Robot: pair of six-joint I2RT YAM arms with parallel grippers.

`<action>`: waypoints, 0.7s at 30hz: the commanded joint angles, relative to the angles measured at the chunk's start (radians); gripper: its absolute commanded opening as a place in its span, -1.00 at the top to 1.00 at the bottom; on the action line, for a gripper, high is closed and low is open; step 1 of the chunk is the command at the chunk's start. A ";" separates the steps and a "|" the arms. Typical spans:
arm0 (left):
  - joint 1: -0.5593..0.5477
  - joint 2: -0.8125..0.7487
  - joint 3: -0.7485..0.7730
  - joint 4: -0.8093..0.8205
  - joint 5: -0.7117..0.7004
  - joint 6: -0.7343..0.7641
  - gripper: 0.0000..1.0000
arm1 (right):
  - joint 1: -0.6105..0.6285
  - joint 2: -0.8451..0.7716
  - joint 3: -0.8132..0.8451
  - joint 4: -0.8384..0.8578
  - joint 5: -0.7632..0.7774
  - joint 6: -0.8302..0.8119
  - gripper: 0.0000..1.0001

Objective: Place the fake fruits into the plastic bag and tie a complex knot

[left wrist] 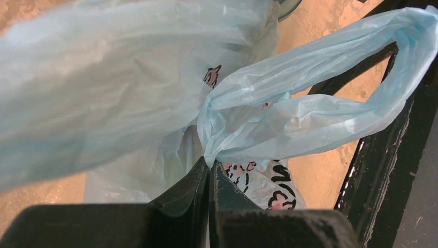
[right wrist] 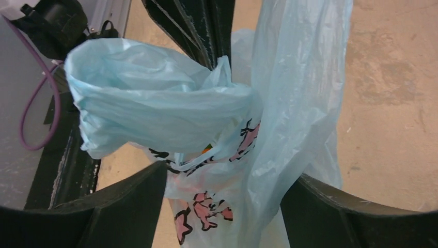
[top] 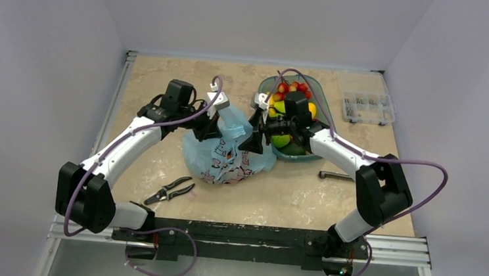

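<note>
**Right jaws astride the upright strip**

The bag (top: 227,160) sits mid-frame in the top view, between both arms. The left gripper (left wrist: 208,166) is clamped on the root of one loop (left wrist: 320,108), which runs off to the upper right of the left wrist view.

The right gripper (right wrist: 225,178) stands wide and holds nothing. The other strip (right wrist: 297,77) passes between its fingers, closer to the right-hand finger (right wrist: 330,217). Its long axis runs top to bottom of that frame, so closing should pinch across it. The right arm is the nearer one.

Open room lies at lower centre of the top view. The dish (top: 296,157), with fruits (top: 292,88) in it, sits just right of the right gripper. Pliers (top: 170,190) lie lower left.
</note>
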 commanded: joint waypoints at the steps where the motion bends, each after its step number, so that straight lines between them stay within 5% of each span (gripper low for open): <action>1: -0.031 0.004 0.047 0.021 -0.057 -0.030 1.00 | 0.003 -0.034 0.050 0.017 -0.068 0.003 -0.61; 8: -0.081 -0.024 0.011 0.102 -0.208 -0.110 1.00 | 0.009 -0.048 0.035 0.144 -0.079 0.211 -0.97; 13: -0.143 -0.045 -0.001 0.126 -0.309 -0.165 1.00 | 0.014 -0.033 0.013 0.252 -0.034 0.384 -0.98; 21: -0.178 -0.068 -0.029 0.135 -0.412 -0.177 1.00 | 0.021 -0.029 0.006 0.270 0.069 0.420 -0.97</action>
